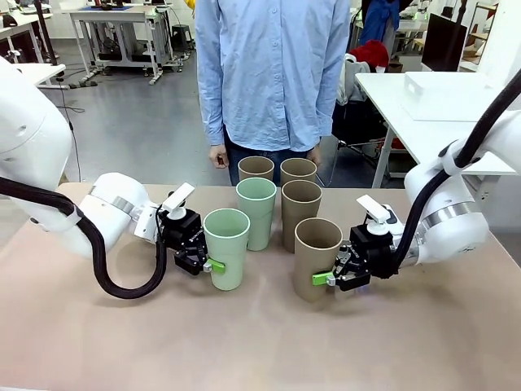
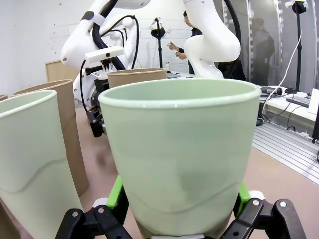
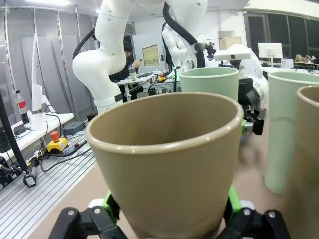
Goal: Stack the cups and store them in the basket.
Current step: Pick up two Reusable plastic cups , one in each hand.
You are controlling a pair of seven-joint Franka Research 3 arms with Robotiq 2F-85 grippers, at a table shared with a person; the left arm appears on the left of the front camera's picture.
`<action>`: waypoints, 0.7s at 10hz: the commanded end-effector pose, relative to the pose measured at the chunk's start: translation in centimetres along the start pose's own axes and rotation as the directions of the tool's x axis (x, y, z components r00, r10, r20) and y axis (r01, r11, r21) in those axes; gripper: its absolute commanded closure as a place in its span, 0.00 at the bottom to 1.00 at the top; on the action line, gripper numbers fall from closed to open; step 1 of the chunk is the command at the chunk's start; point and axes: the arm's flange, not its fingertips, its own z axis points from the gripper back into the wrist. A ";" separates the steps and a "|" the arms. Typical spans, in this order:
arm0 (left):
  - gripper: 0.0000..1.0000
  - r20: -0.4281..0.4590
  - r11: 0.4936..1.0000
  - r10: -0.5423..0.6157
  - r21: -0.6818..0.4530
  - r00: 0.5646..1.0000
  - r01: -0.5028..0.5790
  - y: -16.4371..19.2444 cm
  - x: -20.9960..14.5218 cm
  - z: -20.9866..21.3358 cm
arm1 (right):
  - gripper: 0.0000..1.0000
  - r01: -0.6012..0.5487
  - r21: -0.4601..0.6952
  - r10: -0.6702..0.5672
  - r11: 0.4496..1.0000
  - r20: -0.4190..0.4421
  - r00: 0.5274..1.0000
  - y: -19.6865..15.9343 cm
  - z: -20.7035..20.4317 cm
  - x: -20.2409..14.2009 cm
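Front view — cups upright, mouths up

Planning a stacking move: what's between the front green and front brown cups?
Front view: bare tabletop separates the front green cup from the front brown cup; a second green cup and another brown cup stand just behind that gap.

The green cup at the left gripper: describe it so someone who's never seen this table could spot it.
On the table, find the cluster of cups in front of the person. The left gripper straddles the cup at the cluster's left. It is mint green, not tan, and nearer the robot than the other mint cup.
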 end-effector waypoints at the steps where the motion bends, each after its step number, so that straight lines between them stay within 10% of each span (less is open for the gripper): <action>1: 0.00 0.017 0.999 -0.050 0.008 0.999 0.050 -0.5 -0.7 -0.3 | 0.00 -0.022 -0.023 0.022 1.000 0.016 1.000 -0.6 -0.8 -0.2; 5: 0.28 0.016 0.997 -0.074 -0.001 0.997 0.074 -1.3 -0.3 0.5 | 0.40 -0.027 -0.010 0.027 1.000 0.022 0.999 -0.8 -0.9 -0.3; 6: 0.38 0.017 0.997 -0.079 -0.001 0.997 0.079 -1.4 -0.2 0.7 | 0.25 -0.029 -0.008 0.029 1.000 0.023 0.999 -0.8 -0.9 -0.4; 7: 0.47 0.013 0.997 -0.082 0.001 0.997 0.082 -1.6 -0.2 0.8 | 0.60 -0.028 -0.007 0.029 1.000 0.024 0.999 -0.9 -0.9 -0.4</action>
